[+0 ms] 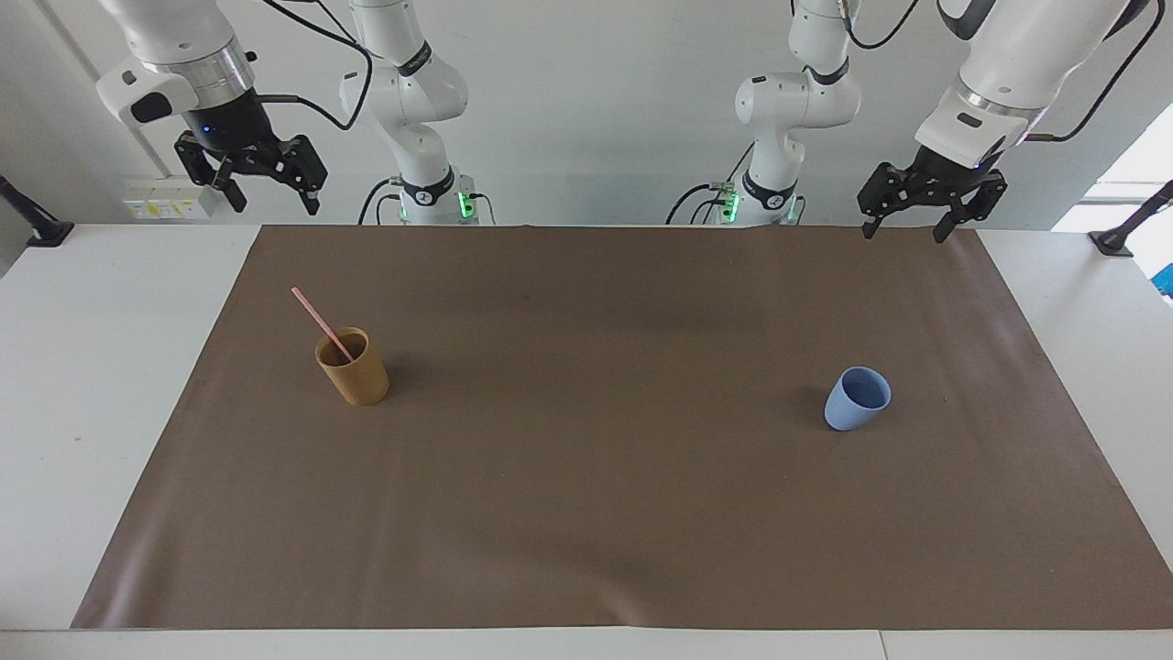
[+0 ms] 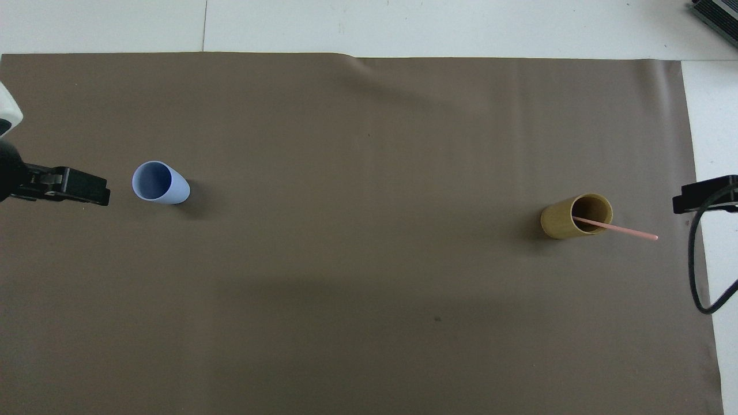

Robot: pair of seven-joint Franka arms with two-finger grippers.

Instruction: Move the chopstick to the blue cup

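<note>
In the facing view, the thin pale-pink chopstick is seen standing in the tan-brown cylindrical cup at the right arm's end of the brown mat. Its long axis is tilted, the free tip leaning up toward the robots and toward that end of the table. The right gripper is held high over its own end of the mat with its fingers spread, empty, and is judged the nearer one; the stick lies below it, toward the mat's middle. The left gripper, also spread and empty, waits over the mat at its own end, with the small light-blue tapered cup below it.

In the overhead view, the chopstick is shown overhanging the tan-brown cup's rim toward the mat's edge. The light-blue cup stands well apart, with bare mat between the two cups for the carry.
</note>
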